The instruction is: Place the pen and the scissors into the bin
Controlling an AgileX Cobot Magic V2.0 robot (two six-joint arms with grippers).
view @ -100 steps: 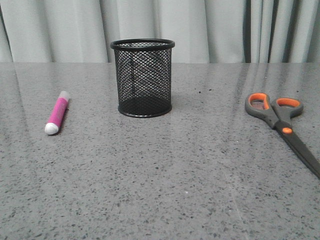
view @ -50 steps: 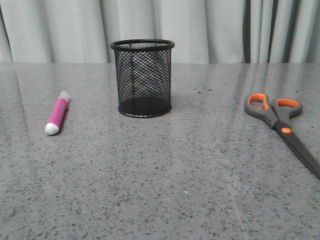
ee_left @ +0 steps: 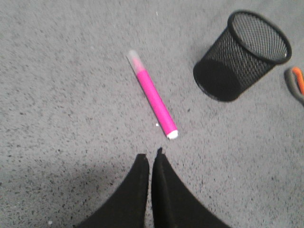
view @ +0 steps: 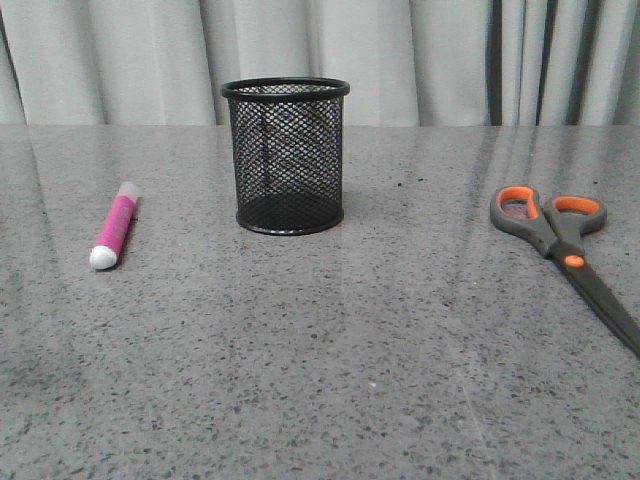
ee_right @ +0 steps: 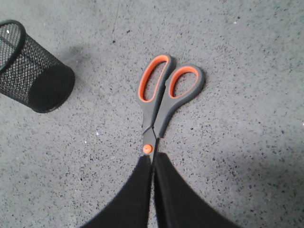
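Observation:
The magenta pen [view: 115,228] lies flat on the grey table, left of the black mesh bin [view: 287,155], which stands upright. The scissors [view: 560,240] lie flat at the right, orange loops pointing away from me. Neither gripper shows in the front view. In the left wrist view my left gripper [ee_left: 150,155] is shut and holds nothing, its tips just short of the pen's [ee_left: 153,101] white end, with the bin [ee_left: 240,57] beyond. My right gripper [ee_right: 152,157] is shut and holds nothing, hovering over the scissors [ee_right: 164,95] just behind the orange pivot and hiding the blades.
A speckled grey stone table [view: 330,340] carries all three things. Pale curtains [view: 420,60] hang behind its far edge. The scissors' blade tip runs off the front view's right edge. The bin [ee_right: 33,71] also shows beside the scissors in the right wrist view.
The pen, bin and scissors have not moved. A faint shadow has darkened the table's near left corner in the front view.

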